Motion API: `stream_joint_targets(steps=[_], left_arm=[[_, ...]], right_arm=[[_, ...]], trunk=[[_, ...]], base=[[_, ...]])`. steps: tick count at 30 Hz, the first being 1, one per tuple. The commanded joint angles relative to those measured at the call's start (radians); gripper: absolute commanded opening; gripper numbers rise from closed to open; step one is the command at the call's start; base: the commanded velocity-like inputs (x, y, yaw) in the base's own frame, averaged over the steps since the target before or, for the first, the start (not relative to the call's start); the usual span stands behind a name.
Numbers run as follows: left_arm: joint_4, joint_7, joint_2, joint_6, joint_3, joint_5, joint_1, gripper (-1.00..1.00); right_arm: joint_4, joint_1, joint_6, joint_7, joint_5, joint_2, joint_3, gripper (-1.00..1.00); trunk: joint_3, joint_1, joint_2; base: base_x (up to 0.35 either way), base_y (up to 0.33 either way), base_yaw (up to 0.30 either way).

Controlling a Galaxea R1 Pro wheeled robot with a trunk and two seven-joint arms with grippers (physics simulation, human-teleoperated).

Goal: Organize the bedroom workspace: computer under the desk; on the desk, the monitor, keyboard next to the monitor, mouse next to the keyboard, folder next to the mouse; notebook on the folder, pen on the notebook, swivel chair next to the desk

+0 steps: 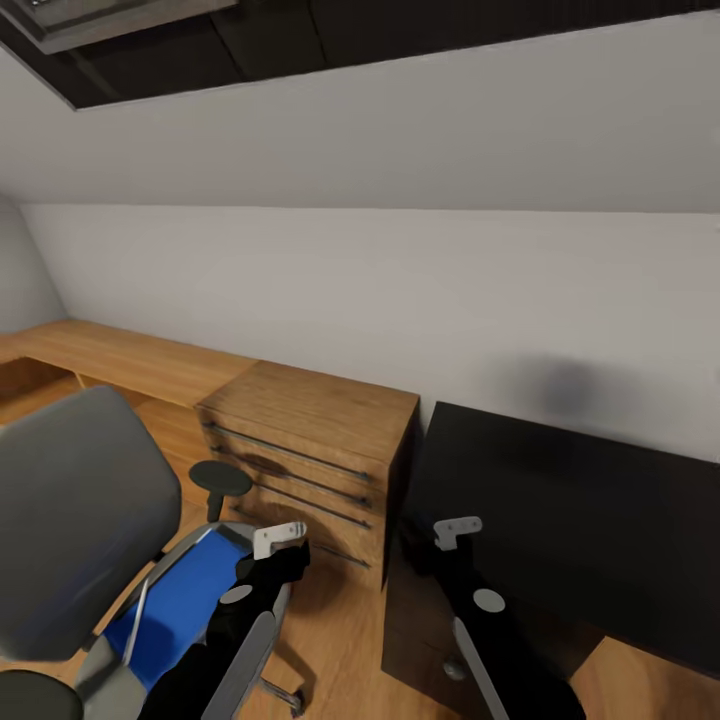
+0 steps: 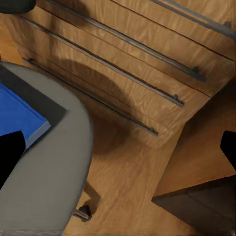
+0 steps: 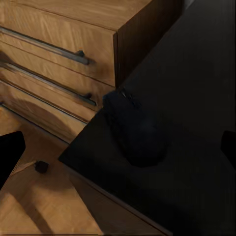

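At seven o'clock in our head view, the folder (image 1: 180, 600) is still lying on the swivel chair (image 1: 80, 520), so we are judging that move undone. Our left gripper (image 1: 283, 538) is hovering just beside its edge, fingers spread and holding nothing. Toward five o'clock, our right gripper (image 1: 458, 530) is hanging over the desk (image 1: 590, 520), likewise spread and empty, with the mouse (image 3: 133, 129) resting near the desk's corner. Between them is standing a wooden dresser (image 1: 310, 440). We are seeing no monitor, keyboard, notebook or pen here.

Nothing here carries readable writing: no label, brand, number or sign on any surface I can see.
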Motion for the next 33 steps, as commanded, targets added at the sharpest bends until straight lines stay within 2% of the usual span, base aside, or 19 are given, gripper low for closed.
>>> stream_joint_targets(steps=[1, 7, 12, 21, 33], left_arm=[[-0.001, 0.009, 0.0, 0.002, -0.002, 0.009, -0.001, 1.0], [-0.002, 0.009, 0.001, 0.002, -0.001, 0.044, -0.001, 1.0], [-0.003, 0.009, 0.003, 0.002, 0.0, 0.058, -0.001, 1.0], [-0.003, 0.009, 0.003, 0.002, 0.004, 0.061, -0.001, 1.0], [-0.003, 0.009, 0.003, 0.002, 0.005, 0.061, -0.001, 1.0]], right_arm=[[-0.018, 0.011, 0.006, -0.007, -0.004, -0.001, 0.001, 1.0], [-0.034, 0.021, 0.006, -0.007, -0.008, -0.001, -0.003, 1.0], [-0.035, 0.022, 0.005, -0.007, -0.009, -0.001, -0.005, 1.0], [-0.035, 0.022, 0.003, -0.009, -0.009, 0.0, -0.005, 1.0], [-0.035, 0.022, 0.002, -0.009, -0.009, -0.001, -0.007, 1.0]], trunk=[[0.002, -0.005, 0.007], [0.021, -0.028, 0.049], [0.037, -0.047, 0.084], [0.065, -0.081, 0.147], [0.11, -0.127, 0.231]], base=[[-0.33, 0.0, 0.0], [-0.336, 0.0, 0.0], [-0.336, 0.0, 0.0], [-0.336, 0.0, 0.0], [-0.337, 0.0, -0.205]])
